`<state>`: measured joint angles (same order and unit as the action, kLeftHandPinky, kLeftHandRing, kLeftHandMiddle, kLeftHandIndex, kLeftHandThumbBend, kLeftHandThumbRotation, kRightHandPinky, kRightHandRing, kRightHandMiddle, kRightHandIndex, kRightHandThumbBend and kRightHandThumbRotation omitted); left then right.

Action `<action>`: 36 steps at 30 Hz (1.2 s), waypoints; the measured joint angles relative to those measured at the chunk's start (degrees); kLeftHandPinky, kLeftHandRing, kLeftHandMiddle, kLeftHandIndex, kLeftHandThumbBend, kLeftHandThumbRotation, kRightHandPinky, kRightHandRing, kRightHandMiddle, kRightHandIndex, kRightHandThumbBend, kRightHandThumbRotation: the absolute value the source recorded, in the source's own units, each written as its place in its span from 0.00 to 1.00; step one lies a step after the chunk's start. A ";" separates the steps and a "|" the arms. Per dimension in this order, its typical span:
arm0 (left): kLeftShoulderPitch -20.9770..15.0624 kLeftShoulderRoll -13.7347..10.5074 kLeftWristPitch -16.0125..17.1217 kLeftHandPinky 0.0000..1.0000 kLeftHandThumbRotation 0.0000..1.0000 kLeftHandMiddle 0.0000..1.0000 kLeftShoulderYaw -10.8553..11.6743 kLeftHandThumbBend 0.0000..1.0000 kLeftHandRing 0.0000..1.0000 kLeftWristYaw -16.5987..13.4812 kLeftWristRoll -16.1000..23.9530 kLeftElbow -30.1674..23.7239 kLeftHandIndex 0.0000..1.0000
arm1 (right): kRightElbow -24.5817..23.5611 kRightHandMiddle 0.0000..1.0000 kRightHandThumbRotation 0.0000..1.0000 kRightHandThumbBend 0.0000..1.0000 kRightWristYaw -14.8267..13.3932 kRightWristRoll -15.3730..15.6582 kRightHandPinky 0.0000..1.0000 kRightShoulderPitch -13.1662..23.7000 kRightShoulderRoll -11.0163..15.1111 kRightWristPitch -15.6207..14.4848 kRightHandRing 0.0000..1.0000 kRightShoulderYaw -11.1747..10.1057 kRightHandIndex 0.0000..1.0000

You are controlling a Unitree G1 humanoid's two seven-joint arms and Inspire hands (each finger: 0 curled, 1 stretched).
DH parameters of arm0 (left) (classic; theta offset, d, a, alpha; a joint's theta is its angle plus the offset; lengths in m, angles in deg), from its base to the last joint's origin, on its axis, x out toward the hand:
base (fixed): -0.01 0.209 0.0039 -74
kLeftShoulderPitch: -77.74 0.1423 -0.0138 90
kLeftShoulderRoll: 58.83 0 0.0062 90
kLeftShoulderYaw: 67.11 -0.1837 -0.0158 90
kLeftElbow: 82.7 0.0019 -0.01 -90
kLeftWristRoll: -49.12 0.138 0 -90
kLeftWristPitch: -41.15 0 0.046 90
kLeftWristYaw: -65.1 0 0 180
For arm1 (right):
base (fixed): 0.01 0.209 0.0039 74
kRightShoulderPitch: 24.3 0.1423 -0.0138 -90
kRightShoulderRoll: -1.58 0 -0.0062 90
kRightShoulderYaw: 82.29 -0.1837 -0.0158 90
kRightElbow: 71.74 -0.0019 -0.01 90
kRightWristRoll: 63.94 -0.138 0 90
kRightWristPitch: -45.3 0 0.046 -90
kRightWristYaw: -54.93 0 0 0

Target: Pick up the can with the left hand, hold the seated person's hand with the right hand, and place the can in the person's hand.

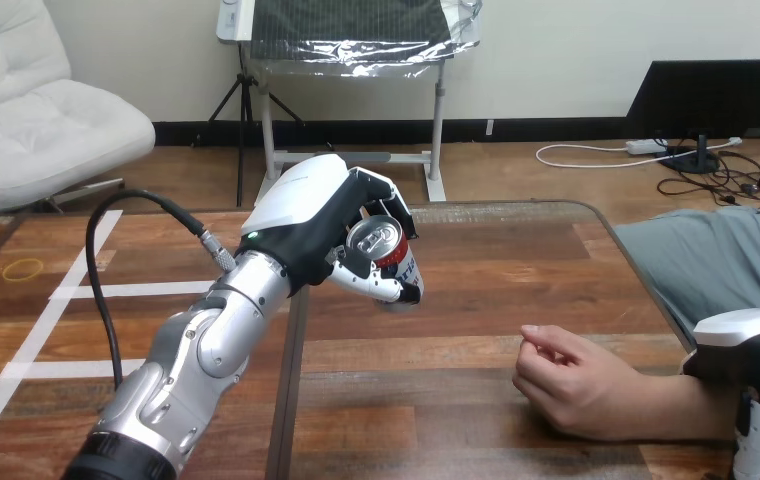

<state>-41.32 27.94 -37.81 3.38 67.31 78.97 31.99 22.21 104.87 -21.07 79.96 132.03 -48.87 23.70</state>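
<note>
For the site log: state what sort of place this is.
Probably a robot handover test bench: a wooden table marked with white tape, the left hand holding a can, the person's hand resting nearby.

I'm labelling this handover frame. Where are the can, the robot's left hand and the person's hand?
can [374, 238]: head view, on its silver top.
left hand [301, 195]: head view, on its white back shell.
person's hand [564, 385]: head view, on its middle.

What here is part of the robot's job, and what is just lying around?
Part of the job: can, left hand holding it, person's hand, right hand.
Just lying about: yellow band, white tape lines.
</note>
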 measured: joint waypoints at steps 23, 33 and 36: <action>0.04 -0.03 -0.47 0.34 0.00 0.46 0.13 0.66 0.39 0.41 0.00 -0.01 0.47 | 3.39 0.67 0.00 0.67 -0.85 1.84 0.54 2.99 -2.61 0.44 0.60 2.11 0.72; 0.07 -0.17 -0.47 0.34 0.00 0.46 0.32 0.66 0.39 0.41 0.00 -0.01 0.47 | 5.06 0.52 0.00 0.67 -4.04 1.80 0.34 3.11 -4.14 0.86 0.43 2.09 0.57; 0.07 -0.19 -0.47 0.34 0.00 0.46 0.38 0.66 0.40 0.41 0.01 -0.01 0.47 | 5.50 0.51 0.00 0.68 -5.05 1.87 0.32 3.09 -4.76 0.75 0.41 2.11 0.54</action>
<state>-41.25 27.76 -38.27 3.76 67.73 78.98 31.98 27.71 99.82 -19.20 83.06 127.27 -48.12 25.82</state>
